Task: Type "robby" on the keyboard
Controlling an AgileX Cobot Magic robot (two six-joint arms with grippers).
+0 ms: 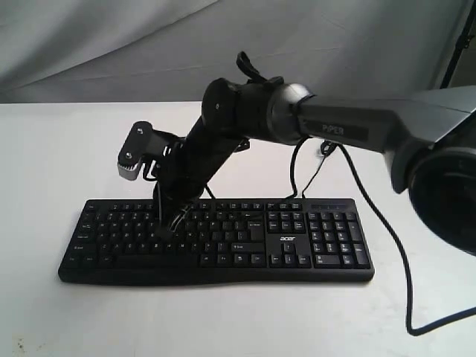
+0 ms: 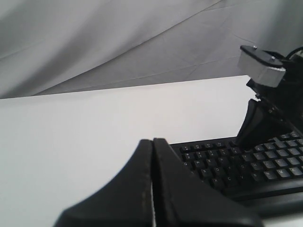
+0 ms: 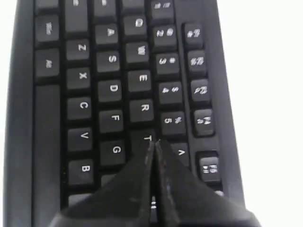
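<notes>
The black keyboard [image 1: 223, 242] lies across the white table, with its number pad and "acer" logo at the right. My right gripper [image 1: 163, 227] reaches across from the right and points down at the left letter keys. In the right wrist view the right gripper [image 3: 154, 143] is shut and empty. Its tips are at the T key [image 3: 144, 138], beside R [image 3: 143, 108], on the keyboard [image 3: 113, 90]. My left gripper [image 2: 152, 141] is shut and empty, off the left end of the keyboard [image 2: 227, 165]. It does not show in the exterior view.
The right arm's dark body [image 1: 297, 119] spans the space above the keyboard's middle. Its silver wrist camera [image 1: 132, 156] hangs over the keyboard's back left. A black cable [image 1: 405, 275] loops on the table at the right. Grey cloth [image 1: 111, 44] backs the table.
</notes>
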